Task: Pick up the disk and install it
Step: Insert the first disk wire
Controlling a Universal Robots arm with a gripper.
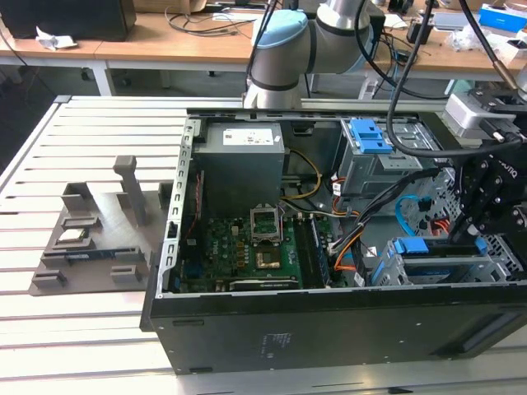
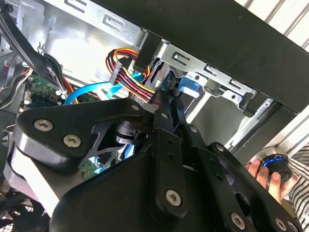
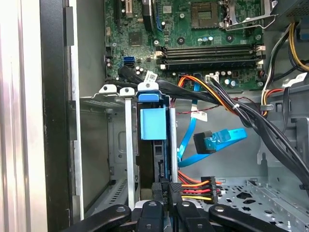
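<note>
The disk (image 1: 424, 246) stands on edge in the drive cage at the exterior view's right end of the open computer case (image 1: 329, 321). Its blue carrier frame (image 3: 153, 123) sits between the cage's silver rails in the first wrist view. My gripper (image 1: 469, 239) hangs right over that bay. Its black fingers are drawn together, and the gripper (image 3: 167, 189) meets the disk's near edge. In the second wrist view the gripper (image 2: 169, 99) ends against the blue carrier (image 2: 187, 86). Whether anything is pinched between the tips is hidden.
A coloured power cable (image 3: 193, 186) and a blue data cable (image 3: 219, 140) run beside the bay. The motherboard (image 1: 247, 247), a grey metal box (image 1: 243, 164) and a blue latch (image 1: 369, 136) share the case. A person's hand (image 2: 258, 174) holds a round knob outside it. A grey fixture (image 1: 90, 239) lies on the slatted table.
</note>
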